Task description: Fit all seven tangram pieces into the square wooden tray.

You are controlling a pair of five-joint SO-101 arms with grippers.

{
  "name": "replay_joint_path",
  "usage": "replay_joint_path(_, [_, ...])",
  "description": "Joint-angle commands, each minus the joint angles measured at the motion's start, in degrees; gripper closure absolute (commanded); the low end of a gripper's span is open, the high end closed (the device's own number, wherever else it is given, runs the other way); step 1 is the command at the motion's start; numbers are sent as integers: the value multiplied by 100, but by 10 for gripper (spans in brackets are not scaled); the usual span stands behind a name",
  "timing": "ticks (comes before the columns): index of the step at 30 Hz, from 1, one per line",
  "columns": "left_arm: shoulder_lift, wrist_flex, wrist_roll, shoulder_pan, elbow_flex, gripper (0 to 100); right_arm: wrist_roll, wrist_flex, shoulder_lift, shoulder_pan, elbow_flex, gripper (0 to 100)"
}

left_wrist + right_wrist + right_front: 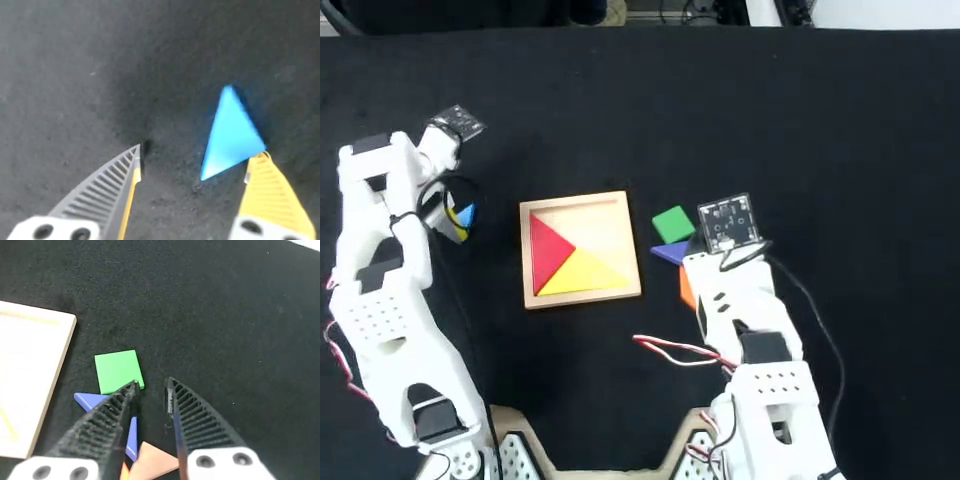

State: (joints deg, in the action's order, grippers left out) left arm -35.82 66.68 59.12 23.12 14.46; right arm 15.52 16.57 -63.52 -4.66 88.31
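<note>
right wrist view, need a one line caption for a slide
Right gripper, slightly open, close to the green square, blue piece and orange piece on black cloth, wooden tray beside them.

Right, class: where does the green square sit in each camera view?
High view: green square on the black cloth, right of the wooden tray.
Right wrist view: green square just beyond the right gripper, beside the wooden tray.
Left wrist view: a light blue triangle instead.
Shared landmark: the wooden tray.

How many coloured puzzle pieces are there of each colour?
red piece: 1
yellow piece: 1
green piece: 1
light blue piece: 1
darker blue piece: 1
orange piece: 1
pink piece: 1
Total: 7 pieces in sight
</note>
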Motion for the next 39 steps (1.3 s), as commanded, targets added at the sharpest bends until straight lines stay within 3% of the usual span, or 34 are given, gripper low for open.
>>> replay_joint_path(1, [510,387,-79,-110,541,672,343,-220,-136,-105,92,903])
replay_joint_path(10, [545,712,-114,-444,180,671,369,-466,-136,-114,189,903])
replay_joint_path(16, [-9,18,-123,-444,171,671,369,-466,-136,-114,189,903])
replay_joint_path(24, [-167,0,-88,-470,180,674,369,-466,-136,-114,189,903])
replay_joint_path(31, [-185,18,-79,-479,180,851,369,-466,-136,-114,189,903])
replay_joint_path(39, [-132,290,-105,-470,198,851,369,-475,-136,-114,198,903])
